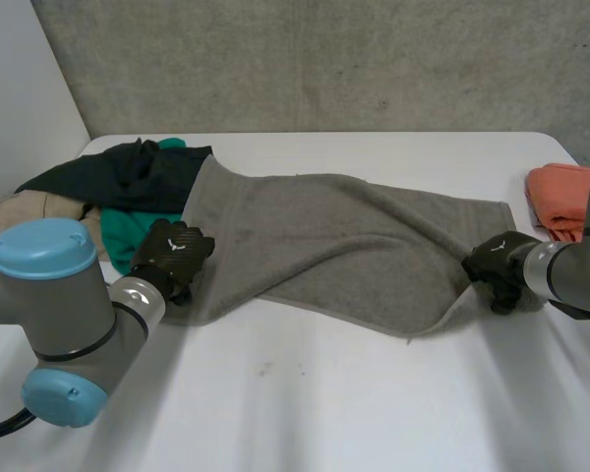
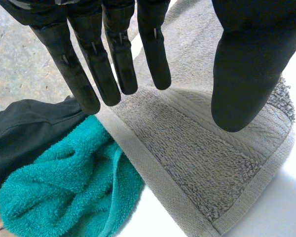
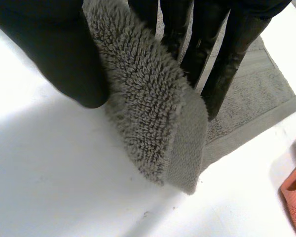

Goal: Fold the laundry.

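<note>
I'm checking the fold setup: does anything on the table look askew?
Yes. The grey towel lies slanted and rumpled, not flat; its near edge is folded over, one end pinched up by the right robot hand, the other against the teal cloth.

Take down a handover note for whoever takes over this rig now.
Left hand open, fingers straight over the left end of the grey towel. Right hand pinches a lifted fold at its right end. The towel lies rumpled across the table, unfolded. Dark garment and teal towel are piled at the left; an orange cloth sits at the right. To do: fold the grey towel, then the pile.
</note>
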Action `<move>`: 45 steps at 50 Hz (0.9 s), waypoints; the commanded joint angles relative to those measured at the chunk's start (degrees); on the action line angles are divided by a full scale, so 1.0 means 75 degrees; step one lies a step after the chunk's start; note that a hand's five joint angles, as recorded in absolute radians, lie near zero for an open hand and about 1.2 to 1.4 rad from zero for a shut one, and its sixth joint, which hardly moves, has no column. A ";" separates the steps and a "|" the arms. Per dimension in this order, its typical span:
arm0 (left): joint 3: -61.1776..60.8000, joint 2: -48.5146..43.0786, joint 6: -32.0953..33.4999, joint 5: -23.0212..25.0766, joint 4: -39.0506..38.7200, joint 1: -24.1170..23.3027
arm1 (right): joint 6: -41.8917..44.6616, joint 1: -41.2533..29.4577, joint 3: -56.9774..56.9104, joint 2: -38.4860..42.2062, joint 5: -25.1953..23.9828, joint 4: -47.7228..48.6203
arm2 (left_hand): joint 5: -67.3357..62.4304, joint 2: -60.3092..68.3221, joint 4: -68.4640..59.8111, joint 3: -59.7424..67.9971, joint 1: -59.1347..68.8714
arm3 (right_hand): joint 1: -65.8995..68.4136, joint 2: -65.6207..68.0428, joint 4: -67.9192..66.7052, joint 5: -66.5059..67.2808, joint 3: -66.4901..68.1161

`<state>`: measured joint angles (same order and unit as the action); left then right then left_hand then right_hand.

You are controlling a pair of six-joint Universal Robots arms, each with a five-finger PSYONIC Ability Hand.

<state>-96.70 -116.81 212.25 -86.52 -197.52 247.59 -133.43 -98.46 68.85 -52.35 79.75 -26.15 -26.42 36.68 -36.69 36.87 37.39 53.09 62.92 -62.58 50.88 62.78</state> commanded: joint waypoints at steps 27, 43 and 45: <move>-0.0314 -0.0340 0.0856 0.1634 0.0074 0.1043 | -0.3748 0.2194 0.2046 -0.1023 -0.1692 0.2748 | 0.0512 -0.0546 0.0547 -0.0571 -0.0640 | 0.3588 0.2278 -0.2323 0.2550 0.2297; -0.0256 -0.0340 0.0856 0.1669 0.0613 0.0949 | -0.3819 0.2265 0.2081 -0.1035 -0.1692 0.2959 | 0.0489 -0.0524 0.0525 -0.0549 -0.0618 | 0.3588 0.2278 -0.2323 0.2550 0.2297; -0.0244 -0.0340 0.0857 0.1669 0.0741 0.0949 | -0.3807 0.2265 0.2070 -0.1035 -0.1692 0.2959 | 0.0444 -0.0479 0.0480 -0.0504 -0.0573 | 0.3588 0.2278 -0.2323 0.2550 0.2297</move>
<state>-98.57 -119.40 218.72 -74.08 -194.29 255.01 -162.32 -81.45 84.44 -60.12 67.06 -3.93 -19.23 29.86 -29.44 30.10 29.93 56.29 67.44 -68.04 56.31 67.56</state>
